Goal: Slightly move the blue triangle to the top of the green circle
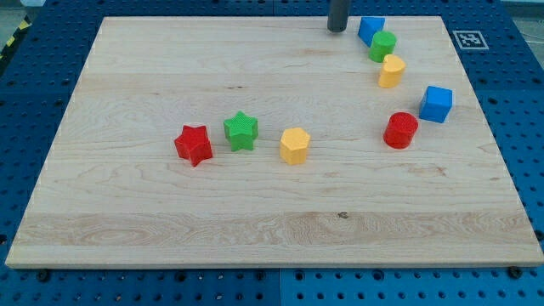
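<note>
Rod end first: my tip (337, 30) stands near the view's top edge, just left of the blue triangle (371, 29) with a small gap between them. There are no fingers on this arm, only the dark rod, and it holds nothing. The blue triangle sits at the upper right of the desk (153, 229), touching the green circle (383, 45) just below and to its right. A yellow block (391, 71) lies right under the green circle. Further down at the right are a blue cube (436, 104) and, just left of it, a red cylinder (400, 130). Left of centre 3 blocks form a loose row: red star (194, 144), green star (241, 131), yellow hexagon (295, 145)
</note>
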Motion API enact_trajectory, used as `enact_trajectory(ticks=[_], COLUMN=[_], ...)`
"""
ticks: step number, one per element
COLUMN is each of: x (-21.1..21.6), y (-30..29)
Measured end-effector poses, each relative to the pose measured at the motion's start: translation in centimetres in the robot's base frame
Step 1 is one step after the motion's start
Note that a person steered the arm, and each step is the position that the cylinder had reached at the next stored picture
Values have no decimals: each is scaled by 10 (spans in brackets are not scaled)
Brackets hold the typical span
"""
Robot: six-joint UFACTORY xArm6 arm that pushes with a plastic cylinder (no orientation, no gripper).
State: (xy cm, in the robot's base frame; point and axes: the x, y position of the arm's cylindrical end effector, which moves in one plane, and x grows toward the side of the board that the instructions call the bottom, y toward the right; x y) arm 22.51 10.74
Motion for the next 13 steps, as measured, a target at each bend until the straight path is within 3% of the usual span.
enact_trajectory(ticks=[7,13], x=[13,-22], y=[24,19])
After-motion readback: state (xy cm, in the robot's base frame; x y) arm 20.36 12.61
